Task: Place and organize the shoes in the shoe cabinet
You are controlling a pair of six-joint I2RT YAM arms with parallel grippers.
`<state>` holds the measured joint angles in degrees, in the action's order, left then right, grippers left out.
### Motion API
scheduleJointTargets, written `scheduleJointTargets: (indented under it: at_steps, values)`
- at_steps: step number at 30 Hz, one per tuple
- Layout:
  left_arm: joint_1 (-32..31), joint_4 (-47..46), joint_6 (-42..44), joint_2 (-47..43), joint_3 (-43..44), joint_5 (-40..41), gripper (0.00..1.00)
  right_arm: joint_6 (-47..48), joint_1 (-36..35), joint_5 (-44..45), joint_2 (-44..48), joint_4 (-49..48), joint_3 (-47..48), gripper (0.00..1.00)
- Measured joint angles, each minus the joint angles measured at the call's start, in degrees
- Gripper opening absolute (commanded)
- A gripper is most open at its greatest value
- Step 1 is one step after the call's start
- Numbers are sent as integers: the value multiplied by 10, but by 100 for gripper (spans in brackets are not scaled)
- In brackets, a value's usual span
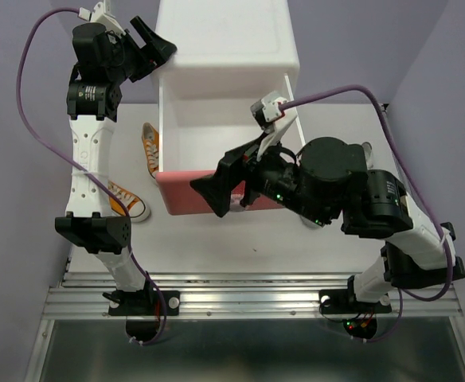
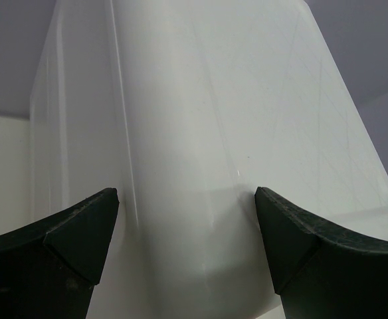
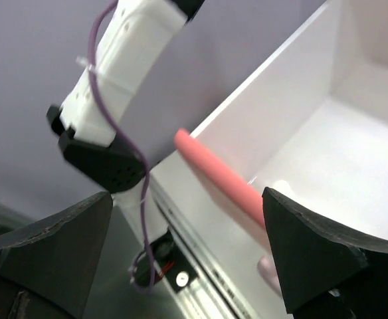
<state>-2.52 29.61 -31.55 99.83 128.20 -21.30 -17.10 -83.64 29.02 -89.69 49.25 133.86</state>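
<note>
The white shoe cabinet (image 1: pixel 226 40) stands at the back centre. One drawer (image 1: pixel 216 131) is pulled out toward me, with a white inside and a pink front (image 1: pixel 183 197). No shoe shows in it. Two orange shoes lie left of the drawer, one (image 1: pixel 150 148) by its side wall and one (image 1: pixel 128 201) nearer me. The white shoes show in part beside my right arm. My left gripper (image 1: pixel 156 44) is open at the cabinet's front left corner, and the cabinet wall (image 2: pixel 200 119) fills its view between the open fingers (image 2: pixel 81 232). My right gripper (image 1: pixel 213 188) is open and empty over the pink front rim (image 3: pixel 220 176).
The purple walls close in on both sides and behind the cabinet. A metal rail (image 1: pixel 248 290) runs along the table's near edge. The left arm (image 3: pixel 124 63) and its cable cross the right wrist view. My right arm's bulk (image 1: pixel 336 187) covers the table right of the drawer.
</note>
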Motion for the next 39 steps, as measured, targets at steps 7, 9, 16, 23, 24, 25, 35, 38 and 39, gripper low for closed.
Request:
scheduleJointTargets:
  at_steps: [7,9,16,23,24,25,35,38,39]
  values:
    - [0,-7,0,-4,-9,3,94,53,122,89,-53,-82,85,100]
    - [0,-8,0,-5,-10,3,94,53,173,90,-58,-95,85,100]
    - [0,-7,0,-6,-10,5,94,18,390,63,-82,-115,83,100]
    - [0,-7,0,-6,-10,5,94,-76,617,-36,-81,-102,39,100]
    - [0,-7,0,-6,-10,5,94,-87,643,-54,-80,-96,35,100]
    - [0,-7,0,-6,-10,5,94,-99,665,-74,-74,-93,23,100]
    - [0,-4,-1,-6,-7,6,94,-101,752,-136,-52,40,-144,100]
    - [0,-3,-2,-6,-7,6,94,-92,752,-156,-50,63,-225,100]
    - [0,-3,-2,-6,-7,6,94,-90,752,-163,-50,71,-255,100]
